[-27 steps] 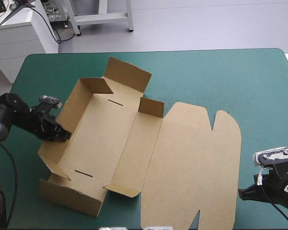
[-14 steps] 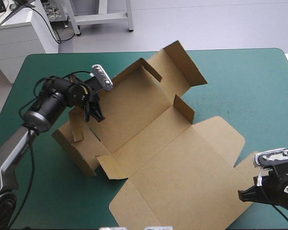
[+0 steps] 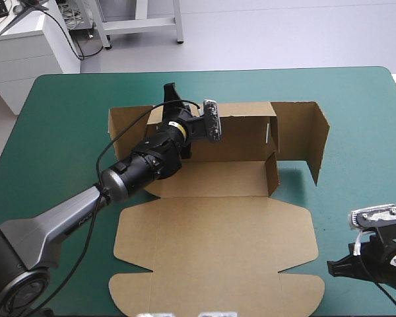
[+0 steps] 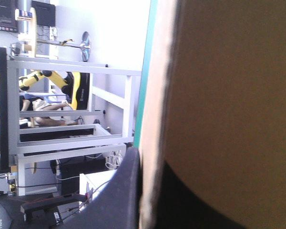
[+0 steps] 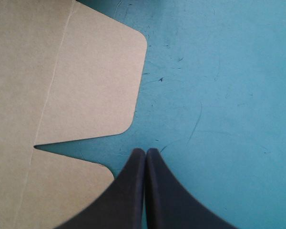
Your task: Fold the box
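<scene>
I see the box [image 3: 211, 224] in the middle of the teal-green table cover [image 3: 66, 119], partly built. Its lid [image 3: 218, 251] lies flat toward the near edge, with rounded tabs at both ends. On the far side the long back wall [image 3: 241, 135] stands upright. At the wall's right end a wide side flap [image 3: 303, 135] is raised and angled forward, and a short wall [image 3: 272, 175] stands at the right end of the floor panel.

My left arm reaches in slantwise from the near left corner, crossing the left end of the box. The left gripper [image 3: 172, 99] sits at the top edge of the back wall, toward its left end. From the left wrist, the brown board [image 4: 229, 95] runs edge-on straight up between the black fingers [image 4: 126, 191], one on each face, so the left gripper [image 4: 148, 164] is clamped on the box.

The right gripper [image 3: 336, 267] is low at the near right corner of the table, off the board. From its wrist, the right gripper [image 5: 145, 151] has its fingers pressed together in one point with nothing between them. It rests over bare cover [image 5: 219, 95], just beside a notch between two rounded tabs of the lid [image 5: 62, 71].
</scene>
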Motion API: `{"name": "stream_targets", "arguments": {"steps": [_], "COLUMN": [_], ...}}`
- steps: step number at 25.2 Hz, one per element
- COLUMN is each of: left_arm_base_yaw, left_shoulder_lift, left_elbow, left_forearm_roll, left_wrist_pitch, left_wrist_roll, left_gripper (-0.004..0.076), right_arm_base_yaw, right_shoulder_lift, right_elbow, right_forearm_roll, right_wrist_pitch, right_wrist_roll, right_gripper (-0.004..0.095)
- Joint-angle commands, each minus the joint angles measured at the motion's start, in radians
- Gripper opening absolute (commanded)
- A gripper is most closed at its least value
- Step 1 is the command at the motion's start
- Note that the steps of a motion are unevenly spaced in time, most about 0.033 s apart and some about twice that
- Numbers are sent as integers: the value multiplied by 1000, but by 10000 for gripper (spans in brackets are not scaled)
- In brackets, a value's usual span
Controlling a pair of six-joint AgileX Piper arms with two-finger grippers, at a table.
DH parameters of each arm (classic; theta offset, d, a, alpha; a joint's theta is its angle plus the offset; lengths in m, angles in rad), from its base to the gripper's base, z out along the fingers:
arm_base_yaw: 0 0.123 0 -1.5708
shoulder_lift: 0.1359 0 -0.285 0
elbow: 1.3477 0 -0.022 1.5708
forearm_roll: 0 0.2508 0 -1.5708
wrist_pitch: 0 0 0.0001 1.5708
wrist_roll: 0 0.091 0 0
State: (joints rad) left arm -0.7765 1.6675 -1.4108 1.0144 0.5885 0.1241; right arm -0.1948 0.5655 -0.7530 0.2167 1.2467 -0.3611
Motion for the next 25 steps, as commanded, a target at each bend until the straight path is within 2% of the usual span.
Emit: {"name": "stream_targets", "arguments": {"steps": [1,5,13,22,25], "left_arm_base_yaw": [-44,-94,-145,-162,-162], "left_shoulder_lift": [-44,-37,2,2,2], "left_elbow": [-35,-35,119,202,202], "left_forearm_roll": [108,122,694,690,690], "left_wrist_pitch": [-35,-13,79,86,86], "left_wrist_roll": [-89,-139,-601,-623,-623], "left_gripper": [-8,-9,-8,-8,-8], "right_arm_base_yaw": [-5,-5,-5,-5,-5], "right_shoulder_lift": [7,7,7,7,7], "right_elbow": [-25,-25,-25,-25,-25], "right_forearm_roll": [15,15,84,112,112], "right_wrist_pitch": [1,-7,-15,-26,-52], "right_wrist_roll": [-1,-1,-1,24,94], "right_gripper": [-19,-19,-19,-2,75]}}
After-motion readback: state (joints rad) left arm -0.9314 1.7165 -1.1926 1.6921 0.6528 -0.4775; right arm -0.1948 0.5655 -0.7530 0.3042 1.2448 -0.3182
